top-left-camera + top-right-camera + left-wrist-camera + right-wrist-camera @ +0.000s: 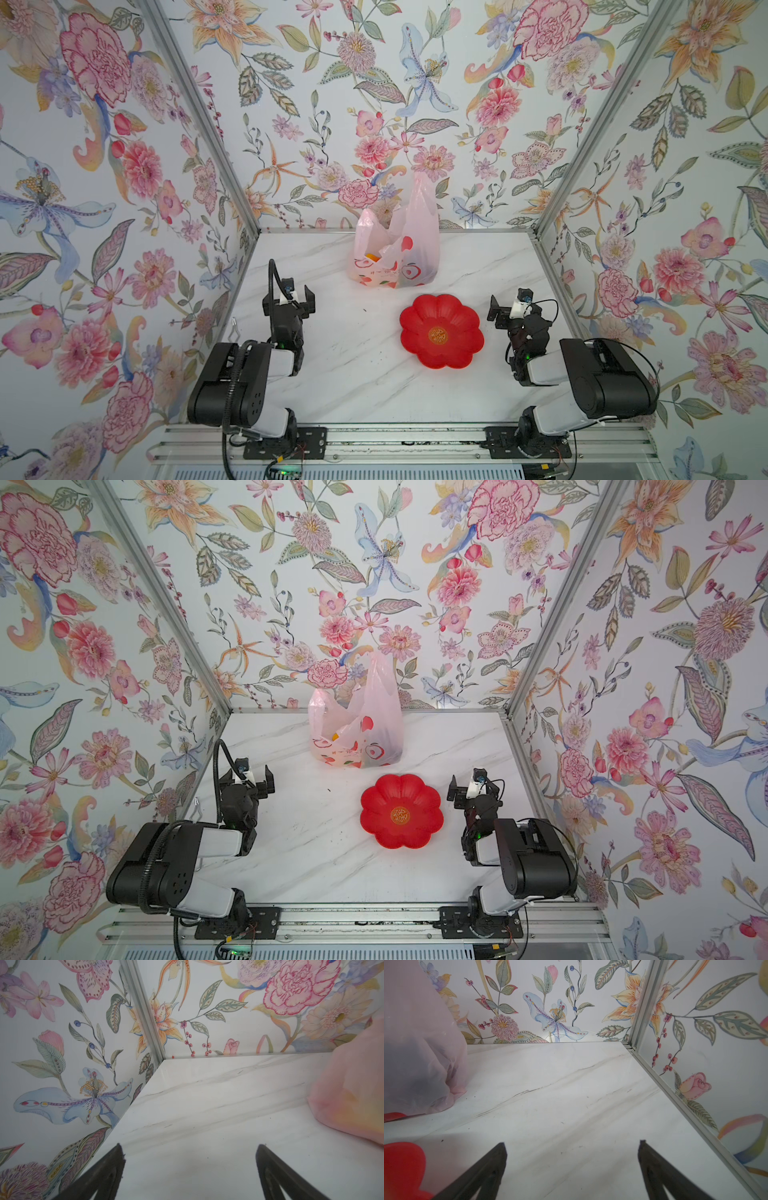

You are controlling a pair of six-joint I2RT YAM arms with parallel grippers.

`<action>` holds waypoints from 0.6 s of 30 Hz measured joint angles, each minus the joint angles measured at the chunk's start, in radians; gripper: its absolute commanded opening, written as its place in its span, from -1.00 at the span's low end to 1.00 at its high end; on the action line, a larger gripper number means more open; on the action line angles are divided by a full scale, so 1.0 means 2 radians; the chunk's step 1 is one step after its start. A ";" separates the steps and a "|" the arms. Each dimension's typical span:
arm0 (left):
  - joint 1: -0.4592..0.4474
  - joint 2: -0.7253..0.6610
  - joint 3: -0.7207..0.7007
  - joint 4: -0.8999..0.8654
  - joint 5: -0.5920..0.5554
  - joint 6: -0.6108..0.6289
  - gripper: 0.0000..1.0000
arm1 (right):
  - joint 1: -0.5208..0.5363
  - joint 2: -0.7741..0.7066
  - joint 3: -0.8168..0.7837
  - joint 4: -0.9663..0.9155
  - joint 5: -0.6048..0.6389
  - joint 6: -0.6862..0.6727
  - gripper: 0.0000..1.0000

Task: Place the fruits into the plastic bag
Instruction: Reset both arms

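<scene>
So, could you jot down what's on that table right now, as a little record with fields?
table: white marble top
plastic bag: pink, see-through, standing at the back, handles up
fruits: coloured shapes showing through the bag; count unclear
red dish: flower-shaped, empty, in front of the bag
left fingers: open, holding nothing
right fingers: open, holding nothing
fruit outside the bag: none seen

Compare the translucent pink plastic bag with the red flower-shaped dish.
The translucent pink plastic bag stands upright and crinkled; the red flower-shaped dish lies flat and smooth. The bag shows an orange lump inside; the dish holds nothing. Both rest on the white marble tabletop.
</scene>
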 measured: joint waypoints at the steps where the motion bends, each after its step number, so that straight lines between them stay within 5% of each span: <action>1: 0.000 0.005 -0.008 0.015 0.004 0.002 0.99 | 0.000 0.000 0.001 0.000 0.004 0.000 0.98; 18: 0.000 0.017 -0.021 0.072 0.029 0.013 0.99 | 0.003 0.000 0.042 -0.062 0.040 0.000 0.98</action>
